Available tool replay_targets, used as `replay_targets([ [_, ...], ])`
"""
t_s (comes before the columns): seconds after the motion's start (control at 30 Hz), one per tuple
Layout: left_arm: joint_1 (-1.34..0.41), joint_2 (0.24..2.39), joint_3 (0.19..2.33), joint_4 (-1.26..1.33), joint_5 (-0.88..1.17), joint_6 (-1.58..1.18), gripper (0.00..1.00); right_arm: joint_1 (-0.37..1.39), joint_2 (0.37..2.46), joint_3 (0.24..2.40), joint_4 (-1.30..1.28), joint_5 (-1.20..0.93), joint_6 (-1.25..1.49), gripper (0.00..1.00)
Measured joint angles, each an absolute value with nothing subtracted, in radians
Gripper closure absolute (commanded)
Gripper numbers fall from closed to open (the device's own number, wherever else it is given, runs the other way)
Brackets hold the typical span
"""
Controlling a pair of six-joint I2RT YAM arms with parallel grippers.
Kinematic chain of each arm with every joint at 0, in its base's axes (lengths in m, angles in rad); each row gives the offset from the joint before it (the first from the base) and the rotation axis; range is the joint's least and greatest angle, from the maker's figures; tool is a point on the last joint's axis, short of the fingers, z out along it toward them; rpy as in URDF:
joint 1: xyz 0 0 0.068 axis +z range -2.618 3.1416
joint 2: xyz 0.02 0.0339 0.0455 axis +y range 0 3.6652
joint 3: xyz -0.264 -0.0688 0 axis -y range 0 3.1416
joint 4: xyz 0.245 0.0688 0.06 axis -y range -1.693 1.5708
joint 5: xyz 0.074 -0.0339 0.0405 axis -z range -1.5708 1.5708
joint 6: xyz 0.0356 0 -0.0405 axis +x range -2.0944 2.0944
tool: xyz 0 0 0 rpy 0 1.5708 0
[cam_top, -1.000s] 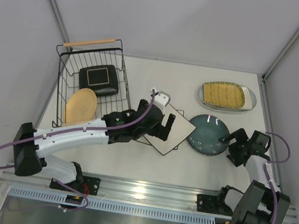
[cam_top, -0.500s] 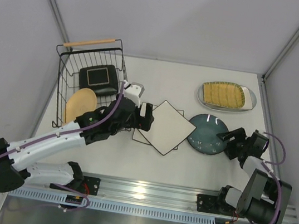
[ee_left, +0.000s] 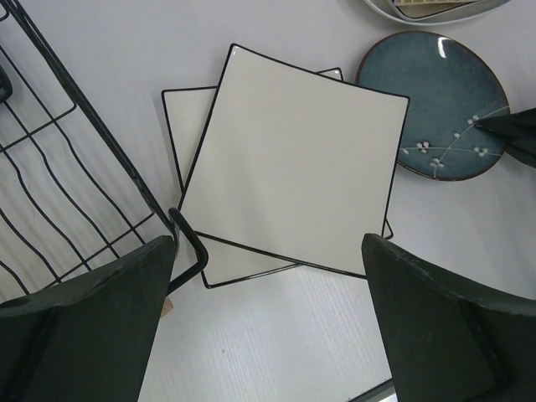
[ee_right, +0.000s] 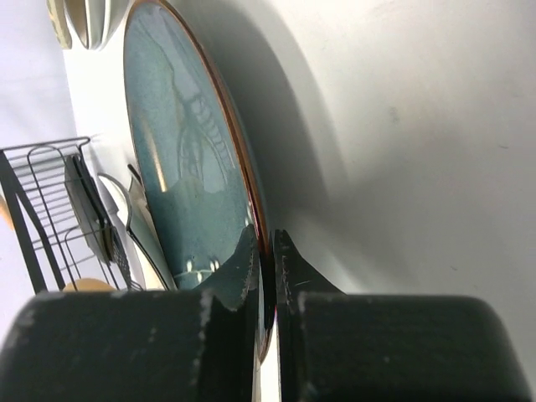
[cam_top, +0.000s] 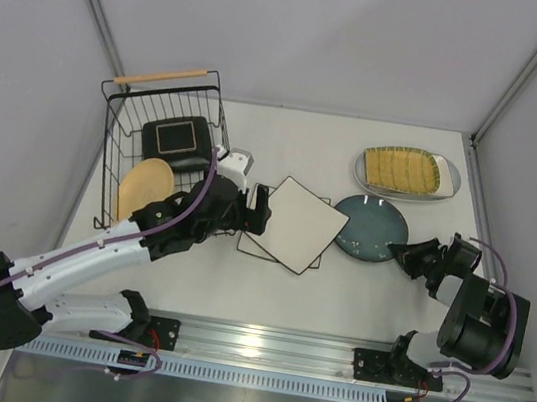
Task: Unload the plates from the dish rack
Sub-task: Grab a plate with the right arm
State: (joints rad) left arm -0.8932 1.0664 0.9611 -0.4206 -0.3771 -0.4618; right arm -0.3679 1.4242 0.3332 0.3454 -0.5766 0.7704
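The black wire dish rack stands at the far left and holds a black square plate and a tan round plate. Two white square plates lie stacked on the table beside it; in the left wrist view the upper one overlaps the lower one. My left gripper hangs open over the stack's left edge, holding nothing. My right gripper is shut on the near rim of the dark teal round plate, which is tilted up on that side.
A mustard ribbed rectangular plate rests on a grey dish at the back right. The rack's wooden handle sticks up at its far side. The rack's wire corner sits close to my left finger. Side walls close in left and right.
My right gripper went from open to shut on the teal plate's rim, and the plate shifted slightly away and left. My left arm drew back from over the white plates toward the rack.
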Motion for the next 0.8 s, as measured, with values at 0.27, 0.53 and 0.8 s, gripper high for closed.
replay_targets([
  [0.27,-0.88,1.066,0.961,-0.421,-0.377,-0.46,0.0,-0.481,1.208,0.325,0.115,-0.531,0.723,1.0],
  [0.53,-0.865,1.066,0.961,-0.422,-0.377,-0.451,0.0,-0.629,0.954,0.333,-0.182,-0.492,0.645,1.0],
  [0.8,-0.851,1.052,0.955,-0.425,-0.377,-0.451,0.0,-0.71,0.941,0.34,-0.233,-0.677,0.656,1.0],
])
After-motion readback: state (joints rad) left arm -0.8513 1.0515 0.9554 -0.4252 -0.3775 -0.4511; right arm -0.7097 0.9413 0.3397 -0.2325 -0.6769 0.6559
